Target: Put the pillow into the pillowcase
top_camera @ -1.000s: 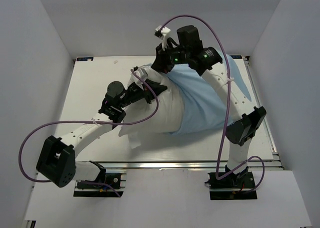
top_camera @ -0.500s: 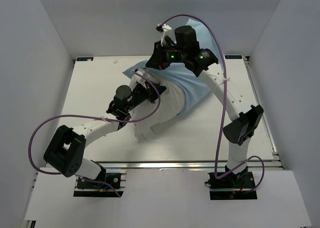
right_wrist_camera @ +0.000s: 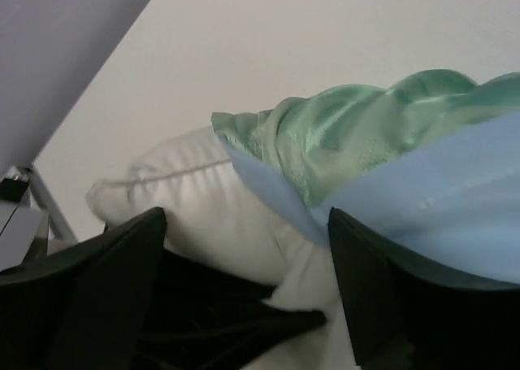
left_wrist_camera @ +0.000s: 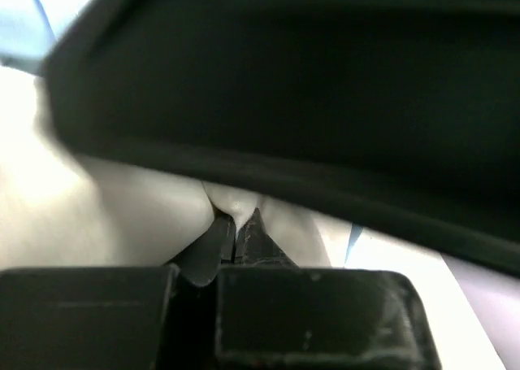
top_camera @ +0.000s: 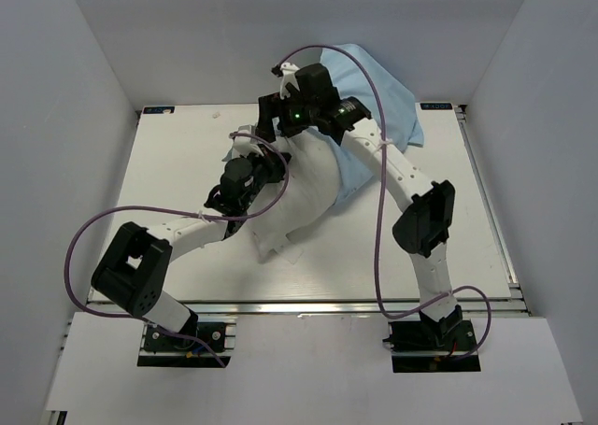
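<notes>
The white pillow (top_camera: pixel 299 205) lies slanted across the middle of the table. The pillowcase (top_camera: pixel 383 84), plain light blue outside, is bunched over the pillow's far right end and rises past the table's back edge. My left gripper (top_camera: pixel 271 165) is at the pillow's far left corner, shut on a pinch of pillow fabric (left_wrist_camera: pixel 231 203). My right gripper (top_camera: pixel 277 126) hangs just behind it, open. Between its wide fingers (right_wrist_camera: pixel 122 264) I see the pillow (right_wrist_camera: pixel 187 199) and the pillowcase's rim (right_wrist_camera: pixel 268 183), with green lining (right_wrist_camera: pixel 349 126) showing.
The white table (top_camera: pixel 177 163) is walled in by grey panels on three sides. A metal rail (top_camera: pixel 327 305) runs along the near edge by the arm bases. Purple cables (top_camera: pixel 93 233) loop off both arms. The right arm's wrist fills the top of the left wrist view.
My right gripper has opened and let go of the pillowcase after swinging left and back. The pillowcase has bunched toward the far right. My left arm lowered the pillow's held corner.
</notes>
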`<state>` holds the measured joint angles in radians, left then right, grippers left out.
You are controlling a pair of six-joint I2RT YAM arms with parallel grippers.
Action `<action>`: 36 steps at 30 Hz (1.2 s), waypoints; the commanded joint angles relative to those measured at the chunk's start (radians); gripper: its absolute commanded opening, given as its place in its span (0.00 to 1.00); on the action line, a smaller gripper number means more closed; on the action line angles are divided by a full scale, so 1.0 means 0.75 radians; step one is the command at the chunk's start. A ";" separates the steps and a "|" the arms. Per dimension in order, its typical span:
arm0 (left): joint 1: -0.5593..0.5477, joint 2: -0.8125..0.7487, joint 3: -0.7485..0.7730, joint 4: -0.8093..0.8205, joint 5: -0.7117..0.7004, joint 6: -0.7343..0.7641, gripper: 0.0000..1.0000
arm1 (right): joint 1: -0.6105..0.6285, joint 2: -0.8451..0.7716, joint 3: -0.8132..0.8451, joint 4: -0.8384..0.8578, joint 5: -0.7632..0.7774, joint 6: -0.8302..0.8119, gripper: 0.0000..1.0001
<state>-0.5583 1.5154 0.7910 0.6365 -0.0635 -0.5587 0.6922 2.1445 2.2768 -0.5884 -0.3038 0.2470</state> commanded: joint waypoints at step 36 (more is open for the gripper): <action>-0.014 0.041 0.101 -0.258 -0.163 -0.088 0.00 | -0.047 -0.448 -0.737 0.034 1.117 -0.065 0.46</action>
<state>-0.5583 1.5242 0.8471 0.5156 -0.2161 -0.6212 0.6659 1.7981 1.6730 -0.6098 0.4599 0.1883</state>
